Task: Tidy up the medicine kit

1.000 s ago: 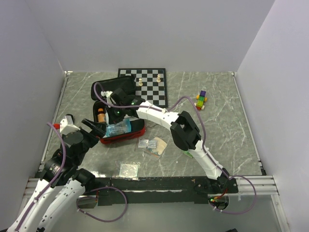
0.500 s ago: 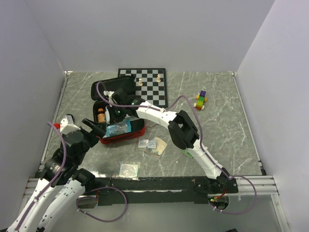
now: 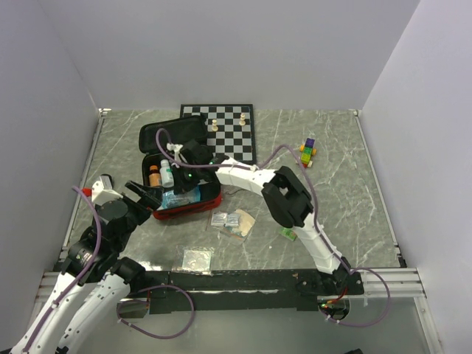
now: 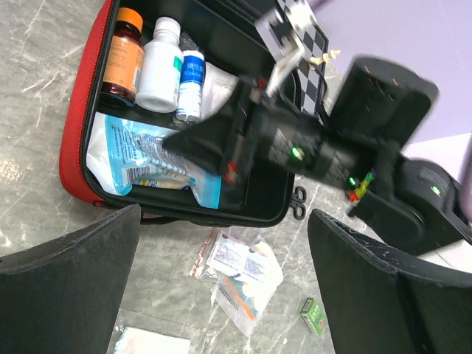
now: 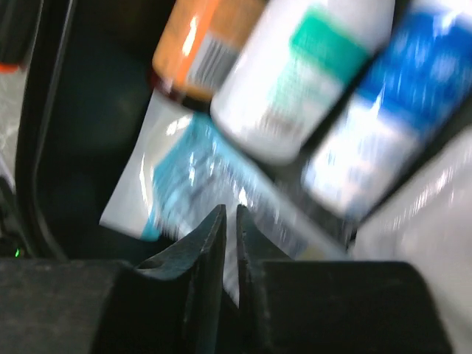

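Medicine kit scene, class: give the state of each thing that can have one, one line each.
medicine kit: unzipped, lid open.
orange bottle: capped, lying inside kit.
white bottle: capped, lying inside kit.
blue pouch: flat inside kit.
left end effector: open, empty.
right end effector: shut, empty, over the kit.

White-shelled arms point(image 3: 240, 175), bulky black joints point(image 3: 287, 203), looping purple cables point(image 3: 284, 150), tiny green lights point(image 4: 295, 153).
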Controlling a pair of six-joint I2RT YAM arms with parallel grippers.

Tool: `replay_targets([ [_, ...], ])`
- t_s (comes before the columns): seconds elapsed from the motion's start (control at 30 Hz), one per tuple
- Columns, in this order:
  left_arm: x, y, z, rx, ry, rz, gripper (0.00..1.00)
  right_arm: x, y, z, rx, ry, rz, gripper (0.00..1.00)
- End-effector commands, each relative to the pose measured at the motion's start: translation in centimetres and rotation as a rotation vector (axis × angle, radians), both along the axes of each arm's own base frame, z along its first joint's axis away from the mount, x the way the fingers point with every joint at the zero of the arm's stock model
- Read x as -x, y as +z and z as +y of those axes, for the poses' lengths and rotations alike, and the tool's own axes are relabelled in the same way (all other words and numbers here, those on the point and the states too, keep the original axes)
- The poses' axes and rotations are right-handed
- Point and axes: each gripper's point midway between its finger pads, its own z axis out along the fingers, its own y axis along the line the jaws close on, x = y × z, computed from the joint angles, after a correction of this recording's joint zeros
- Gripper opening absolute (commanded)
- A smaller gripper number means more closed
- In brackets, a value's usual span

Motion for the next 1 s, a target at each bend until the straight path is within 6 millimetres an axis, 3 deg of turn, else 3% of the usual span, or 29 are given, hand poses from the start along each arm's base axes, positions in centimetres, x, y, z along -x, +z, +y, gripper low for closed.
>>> replay_targets([
  [0.0,0.1,1.8,0.3,0.005,0.007,-0.046,0.99,0.0,11.2,-0.9,-0.174,-0.014,-0.157,0.2],
  [0.1,-0.1,1.9,0.1,0.01,0.001,-0.051,0.99,0.5,12.3,-3.0,-0.14,-0.044,-0.196,0.24],
  [0.17,-0.1,2.1,-0.1,0.016,-0.009,-0.054,0.99,0.6,13.5,-5.2,-0.1,-0.096,-0.243,0.25],
  [0.27,-0.2,2.1,-0.5,0.025,-0.026,-0.057,0.99,0.4,13.4,-9.8,-0.008,-0.23,-0.311,0.25],
  [0.37,-0.3,1.8,-1.1,0.036,-0.047,-0.054,0.96,1.0,10.1,-16.1,0.16,-0.388,-0.317,0.29],
  [0.53,-0.8,1.1,-2.6,0.059,-0.104,-0.044,0.96,4.0,4.6,-25.9,0.422,-0.577,-0.208,0.36],
  [0.6,-1.0,0.9,-3.3,0.066,-0.127,-0.038,0.96,5.6,2.8,-29.0,0.463,-0.649,-0.167,0.49],
  [0.63,-1.1,0.6,-3.5,0.066,-0.137,-0.029,0.96,6.1,2.7,-30.3,0.453,-0.706,-0.148,0.6],
  [0.7,-1.3,0.3,-4.0,0.073,-0.153,-0.022,0.96,7.4,1.5,-32.7,0.463,-0.78,-0.112,0.99],
  [0.97,-1.7,0.0,-5.2,0.082,-0.199,-0.016,0.96,11.0,-1.0,-38.0,0.475,-1.003,0.012,0.99],
])
